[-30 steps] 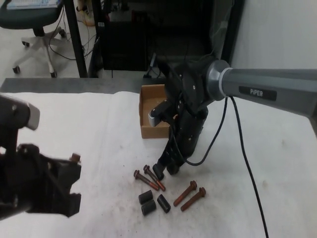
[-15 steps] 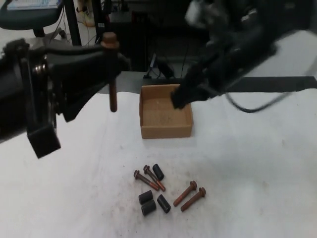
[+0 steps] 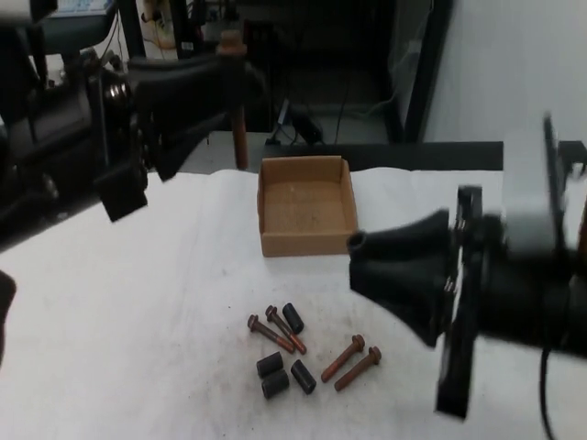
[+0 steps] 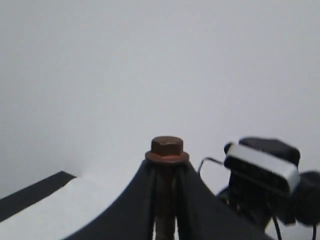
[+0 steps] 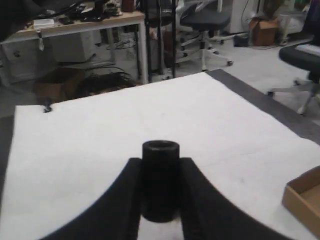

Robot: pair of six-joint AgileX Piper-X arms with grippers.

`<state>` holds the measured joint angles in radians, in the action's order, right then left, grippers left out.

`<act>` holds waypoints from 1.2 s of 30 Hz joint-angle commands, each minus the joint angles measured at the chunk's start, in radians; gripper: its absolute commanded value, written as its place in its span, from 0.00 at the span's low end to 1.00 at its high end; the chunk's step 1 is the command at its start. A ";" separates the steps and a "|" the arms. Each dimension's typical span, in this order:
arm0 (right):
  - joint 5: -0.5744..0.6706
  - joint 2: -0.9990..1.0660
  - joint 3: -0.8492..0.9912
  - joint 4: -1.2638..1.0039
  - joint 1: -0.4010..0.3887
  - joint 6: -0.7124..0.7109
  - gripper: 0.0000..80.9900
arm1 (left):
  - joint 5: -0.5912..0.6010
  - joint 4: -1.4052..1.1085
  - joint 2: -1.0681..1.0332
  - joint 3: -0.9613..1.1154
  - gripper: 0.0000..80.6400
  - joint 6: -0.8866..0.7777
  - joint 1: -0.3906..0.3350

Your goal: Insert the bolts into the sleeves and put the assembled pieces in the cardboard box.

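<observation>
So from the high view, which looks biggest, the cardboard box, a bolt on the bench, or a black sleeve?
1. cardboard box, clearly the largest.
2. bolt on the bench.
3. black sleeve, shorter than the bolt.
All three rest on the bench, so the order is safe.

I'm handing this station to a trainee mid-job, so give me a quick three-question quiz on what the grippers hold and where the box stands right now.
1. True or false: the cardboard box already holds an assembled piece.
2. What does the left gripper hold? A) a black tube B) a bolt C) nothing
3. Fill in: the right gripper is shut on a black ____.

Key
1. False: the high view shows nothing on the box floor.
2. B: the bolt stands head up between the gripper's fingers.
3. sleeve, held upright with its open end up.
</observation>
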<state>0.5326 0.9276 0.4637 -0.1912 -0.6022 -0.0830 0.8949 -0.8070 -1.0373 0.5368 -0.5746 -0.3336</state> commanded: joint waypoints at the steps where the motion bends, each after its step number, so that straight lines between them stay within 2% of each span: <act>1: -0.123 0.012 -0.071 -0.216 -0.054 -0.048 0.01 | -0.030 -0.110 -0.008 0.005 0.00 -0.039 -0.019; 5: -0.188 0.050 -0.075 -0.297 -0.099 -0.052 0.01 | -0.061 -0.132 -0.012 0.005 0.00 -0.040 -0.082; 8: -0.194 0.079 -0.075 -0.377 -0.098 -0.052 0.01 | -0.152 -0.132 -0.012 0.005 0.00 -0.037 -0.147; 12: -0.189 0.103 -0.075 -0.499 -0.098 -0.020 0.01 | -0.261 -0.132 -0.018 0.005 0.00 -0.027 -0.196; 16: -0.181 0.104 -0.069 -0.530 -0.098 0.041 0.01 | -0.269 -0.132 -0.054 0.005 0.00 0.049 -0.219; 25: -0.133 0.104 -0.058 -0.518 -0.098 0.046 0.01 | -0.256 -0.132 -0.158 0.007 0.00 0.210 -0.268; 29: -0.133 0.104 -0.058 -0.486 -0.098 0.046 0.01 | -0.309 -0.132 -0.162 0.020 0.00 0.216 -0.268; 36: -0.133 0.104 -0.058 -0.469 -0.096 0.046 0.01 | -0.302 -0.150 -0.162 0.021 0.00 0.216 -0.268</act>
<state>0.3911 1.0306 0.3932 -0.6620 -0.6979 -0.0412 0.5941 -0.9222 -1.2041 0.5452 -0.3624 -0.5973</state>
